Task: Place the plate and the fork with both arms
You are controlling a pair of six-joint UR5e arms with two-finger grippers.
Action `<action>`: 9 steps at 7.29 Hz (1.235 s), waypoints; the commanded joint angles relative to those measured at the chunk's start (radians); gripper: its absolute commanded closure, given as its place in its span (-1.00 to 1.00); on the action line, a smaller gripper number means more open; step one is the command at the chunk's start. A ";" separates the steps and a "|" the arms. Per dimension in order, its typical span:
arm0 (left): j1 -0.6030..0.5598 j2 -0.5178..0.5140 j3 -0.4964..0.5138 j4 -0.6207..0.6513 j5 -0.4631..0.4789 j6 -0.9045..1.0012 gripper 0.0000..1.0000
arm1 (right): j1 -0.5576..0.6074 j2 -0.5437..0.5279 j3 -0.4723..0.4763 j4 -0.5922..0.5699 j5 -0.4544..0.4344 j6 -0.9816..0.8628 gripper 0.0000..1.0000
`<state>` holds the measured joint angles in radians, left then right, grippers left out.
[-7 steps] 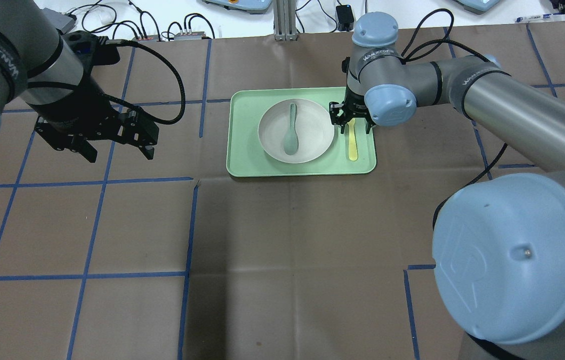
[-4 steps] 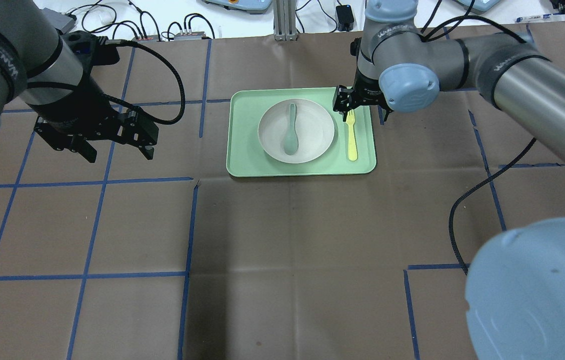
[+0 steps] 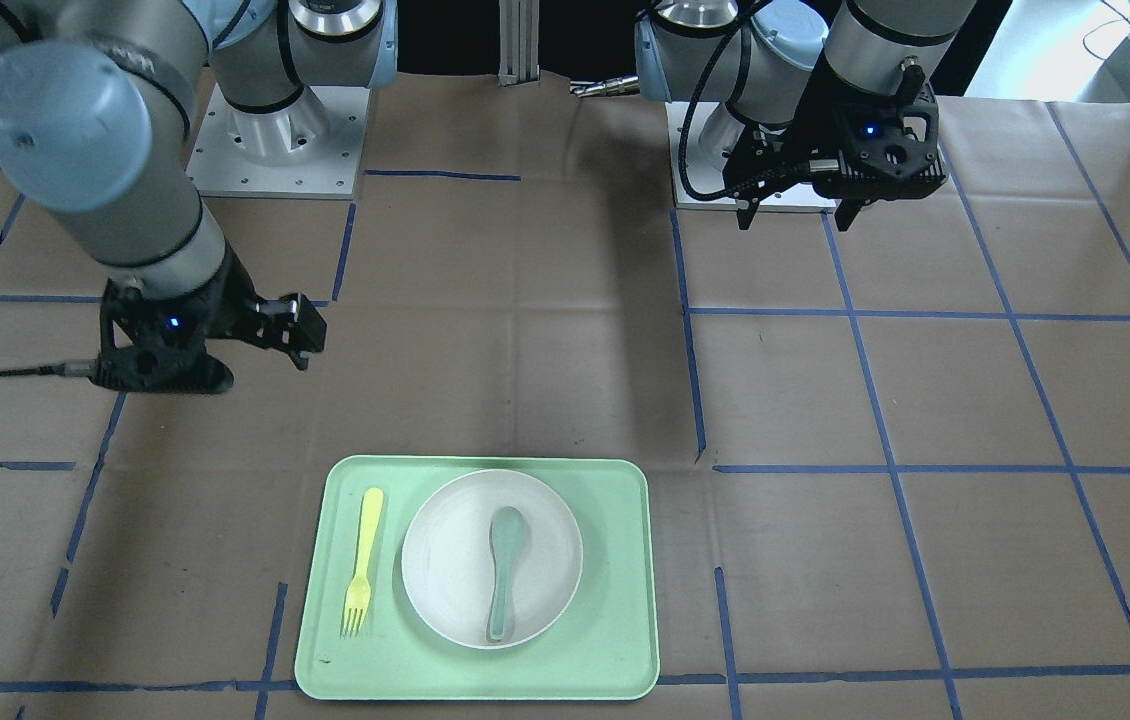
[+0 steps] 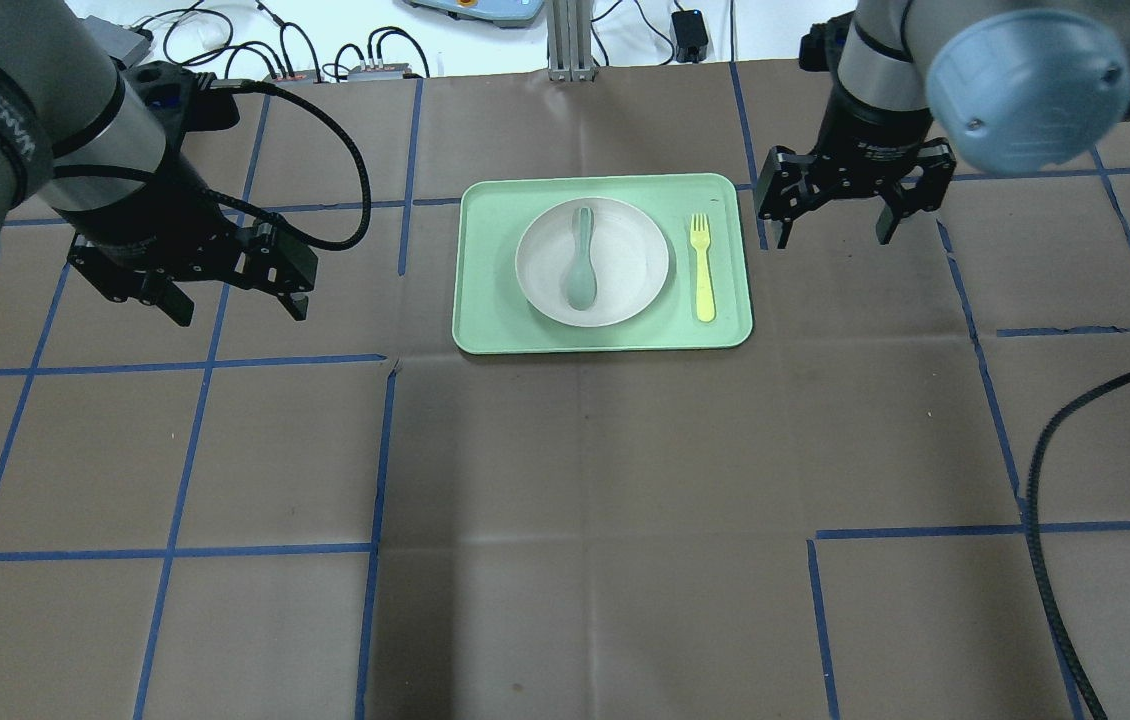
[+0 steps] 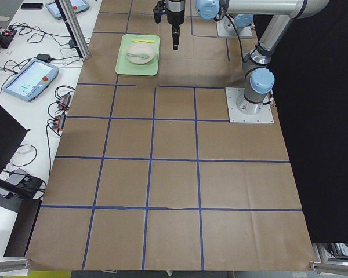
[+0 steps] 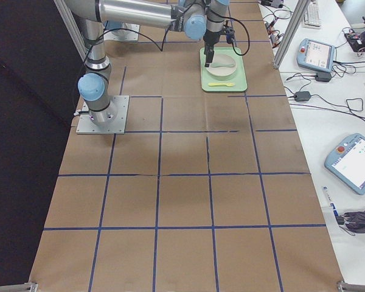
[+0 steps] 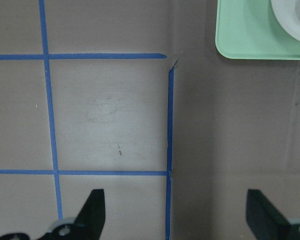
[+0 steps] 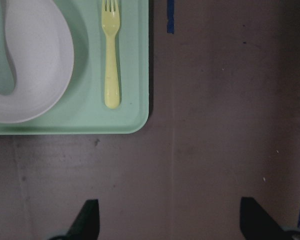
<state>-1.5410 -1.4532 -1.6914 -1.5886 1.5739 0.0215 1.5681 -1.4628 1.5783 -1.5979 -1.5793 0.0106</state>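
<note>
The off-white plate (image 4: 637, 262) lies in the mint-green tray (image 4: 485, 305) with a grey-green spoon (image 4: 580, 262) on it. The pale-yellow fork (image 4: 702, 270) lies flat in the tray, right of the plate, with its tines toward the far side. My right gripper (image 4: 837, 238) is open and empty over the table, just right of the tray. Its wrist view shows the fork (image 8: 110, 55) and plate (image 8: 40, 65) at the upper left. My left gripper (image 4: 240, 310) is open and empty over the table, left of the tray. Its wrist view (image 7: 177, 215) shows the tray's corner (image 7: 240, 35) and the plate's edge.
Brown paper with blue tape lines (image 4: 377, 450) covers the table. Cables and small boxes (image 4: 345, 60) lie along the far edge. Teach pendants (image 5: 28, 78) sit on the white side bench.
My right gripper has drawn back from the fork's tine end on the tray and moved right, off the tray. The fork stays flat in the tray. The left arm has not moved.
</note>
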 commanded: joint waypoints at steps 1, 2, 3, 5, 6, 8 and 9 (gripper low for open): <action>-0.001 -0.001 -0.001 -0.001 0.000 0.000 -0.99 | -0.039 -0.149 0.066 0.053 0.005 -0.038 -1.00; 0.001 0.001 -0.001 -0.001 0.000 0.000 -0.99 | -0.031 -0.157 0.069 0.053 0.008 -0.032 -1.00; -0.001 0.001 -0.001 0.001 0.000 0.000 -0.99 | -0.025 -0.159 0.071 0.053 0.012 -0.021 -1.00; 0.001 -0.001 -0.001 0.001 0.000 0.000 -0.99 | -0.020 -0.165 0.101 0.042 0.013 -0.021 -1.00; 0.001 -0.001 -0.001 0.001 0.000 0.000 -0.99 | -0.005 -0.163 0.101 0.039 0.013 -0.021 -1.00; 0.001 -0.001 -0.001 0.001 0.000 0.000 -0.99 | 0.010 -0.160 0.094 0.036 0.002 -0.023 -1.00; 0.001 0.001 0.001 -0.001 0.000 0.000 -0.99 | 0.010 -0.156 0.092 0.036 0.001 -0.026 -1.00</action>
<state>-1.5402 -1.4539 -1.6917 -1.5883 1.5739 0.0215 1.5758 -1.6223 1.6734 -1.5606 -1.5742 -0.0124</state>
